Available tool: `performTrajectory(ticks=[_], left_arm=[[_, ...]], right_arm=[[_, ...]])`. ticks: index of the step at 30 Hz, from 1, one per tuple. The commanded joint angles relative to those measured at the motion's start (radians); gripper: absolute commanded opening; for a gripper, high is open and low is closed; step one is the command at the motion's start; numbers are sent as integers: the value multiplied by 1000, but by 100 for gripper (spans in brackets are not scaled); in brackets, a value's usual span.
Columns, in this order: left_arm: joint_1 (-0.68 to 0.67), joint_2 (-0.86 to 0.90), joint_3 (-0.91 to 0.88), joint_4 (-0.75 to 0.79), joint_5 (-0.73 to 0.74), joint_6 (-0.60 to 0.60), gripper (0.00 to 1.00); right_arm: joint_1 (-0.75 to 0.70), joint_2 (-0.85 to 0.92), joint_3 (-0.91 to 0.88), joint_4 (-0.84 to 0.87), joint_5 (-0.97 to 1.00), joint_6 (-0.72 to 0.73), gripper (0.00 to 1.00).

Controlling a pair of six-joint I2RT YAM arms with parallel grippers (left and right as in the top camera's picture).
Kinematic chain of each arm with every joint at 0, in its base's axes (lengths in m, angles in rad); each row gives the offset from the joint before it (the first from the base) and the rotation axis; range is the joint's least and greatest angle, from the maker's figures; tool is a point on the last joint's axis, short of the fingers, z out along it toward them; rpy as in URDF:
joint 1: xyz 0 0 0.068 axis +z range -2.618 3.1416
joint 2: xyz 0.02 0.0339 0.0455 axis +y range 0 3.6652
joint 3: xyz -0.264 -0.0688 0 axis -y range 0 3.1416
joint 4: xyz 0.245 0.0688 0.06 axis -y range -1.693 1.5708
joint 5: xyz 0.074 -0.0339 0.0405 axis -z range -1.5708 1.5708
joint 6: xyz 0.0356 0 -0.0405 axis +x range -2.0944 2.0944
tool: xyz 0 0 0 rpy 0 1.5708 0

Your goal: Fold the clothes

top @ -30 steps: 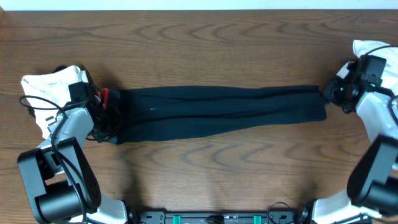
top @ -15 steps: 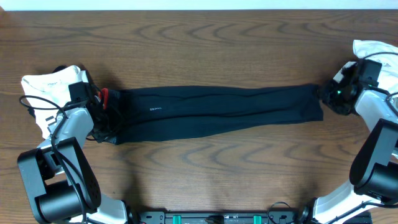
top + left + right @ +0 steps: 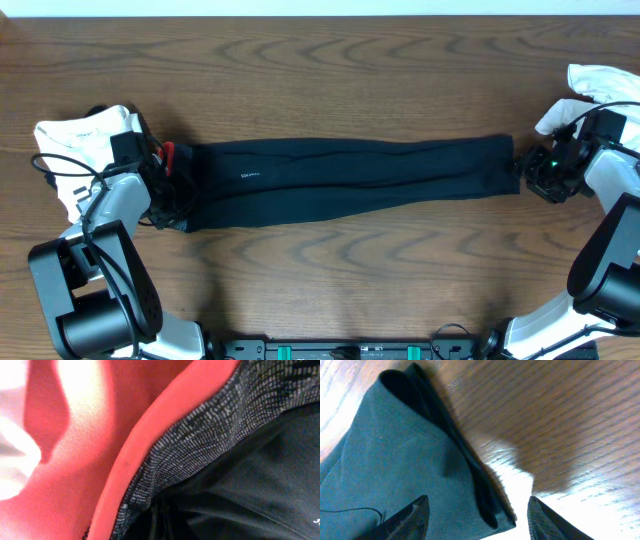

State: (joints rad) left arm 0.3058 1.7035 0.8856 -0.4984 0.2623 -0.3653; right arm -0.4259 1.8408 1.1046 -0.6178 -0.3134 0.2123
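Observation:
A pair of dark trousers point(image 3: 350, 178) lies stretched left to right across the wooden table. At the left end, my left gripper point(image 3: 165, 190) is shut on the waist. The left wrist view is filled by the grey-speckled waistband point(image 3: 200, 445) and its red lining point(image 3: 80, 470); the fingers hardly show. My right gripper point(image 3: 530, 172) stands open at the leg ends on the right. In the right wrist view the hem point(image 3: 485, 505) lies flat on the wood between the spread fingertips of my right gripper point(image 3: 477, 505), touched by neither.
A white garment point(image 3: 75, 135) lies bunched behind the left arm at the table's left edge. Another white garment point(image 3: 600, 80) sits at the far right, by the right arm. Bare wood point(image 3: 350, 280) shows in front of and behind the trousers.
The right gripper has opened and let go of the leg ends, and moved lower. The leg ends now lie flat. The left arm has not moved.

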Motion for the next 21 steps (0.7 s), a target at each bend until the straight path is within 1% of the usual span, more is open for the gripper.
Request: performTrajectory(ticks=[1,11,21], left_arm=[[4,2,9,-15,-39,7,8],[4,2,9,-15,-39,7,9],[4,2,9,-15,-39,6,9]], right_arm=[[5,-19,8,-3,-28,-38,61],[28,29,6,33,-25,-38,62],[88,161,6,109,-53,-38,61]])
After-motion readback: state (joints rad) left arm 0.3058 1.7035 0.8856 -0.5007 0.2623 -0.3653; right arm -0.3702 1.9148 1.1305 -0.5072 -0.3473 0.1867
